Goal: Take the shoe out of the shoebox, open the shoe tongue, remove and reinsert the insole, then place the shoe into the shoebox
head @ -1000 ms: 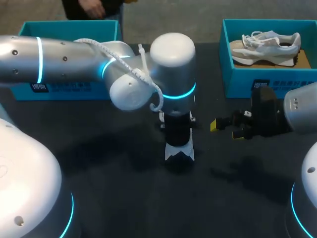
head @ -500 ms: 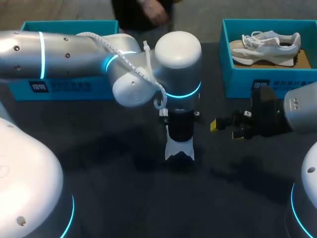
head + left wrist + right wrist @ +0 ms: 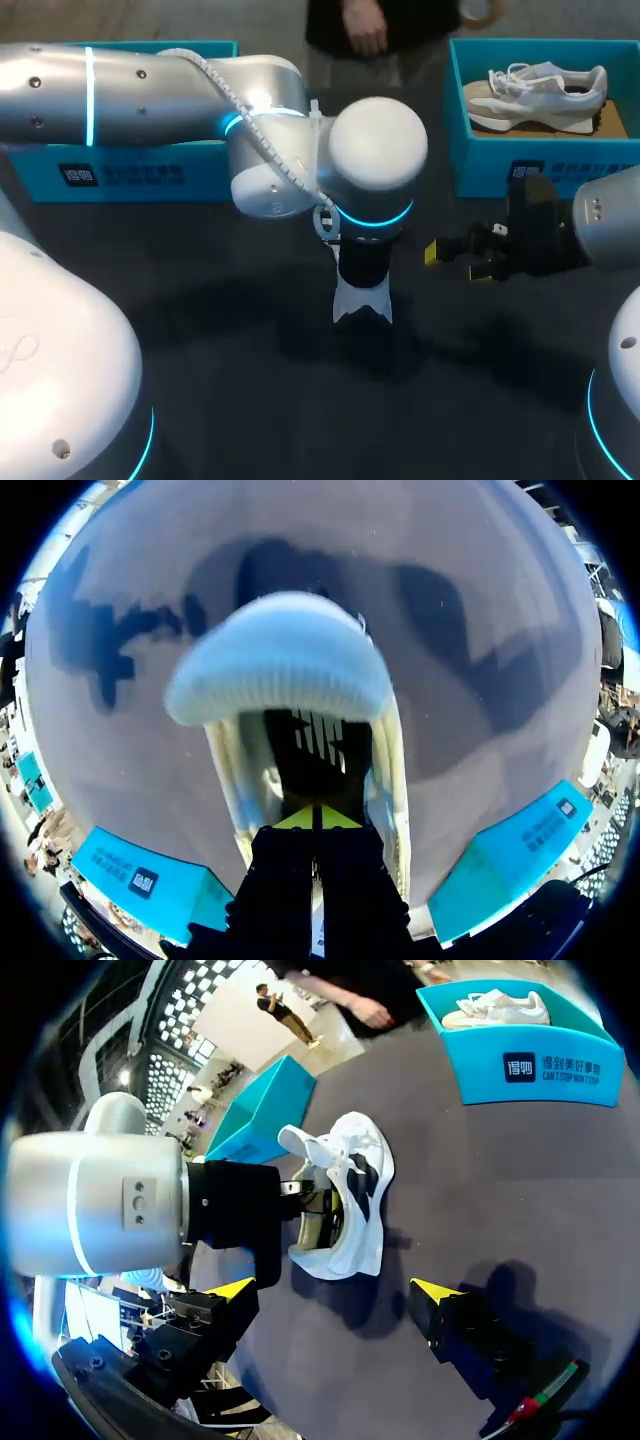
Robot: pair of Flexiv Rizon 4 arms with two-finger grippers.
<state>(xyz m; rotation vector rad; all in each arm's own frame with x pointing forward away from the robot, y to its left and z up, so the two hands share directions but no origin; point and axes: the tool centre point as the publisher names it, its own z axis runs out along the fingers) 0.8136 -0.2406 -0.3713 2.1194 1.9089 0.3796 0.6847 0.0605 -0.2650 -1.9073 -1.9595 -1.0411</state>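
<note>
1. Here the shoe stands on the table, well apart from the left box, which is behind it and to its left.
2. The left gripper reaches from above into the shoe's opening, with the toe ahead of it. Its yellow tips are pressed together. I cannot tell if they pinch the edge of the insole.
3. The right gripper hovers just to the right of the shoe, fingers wide apart and holding nothing.
4. I judge that the insole step is in hand. Whether it is the taking out or the putting back, I cannot say.
5. If it is the taking out, the next move asks for a firm pinch and a slow pull upward from the heel. The right gripper should steady the shoe, otherwise the shoe may rise with the insole.
</note>
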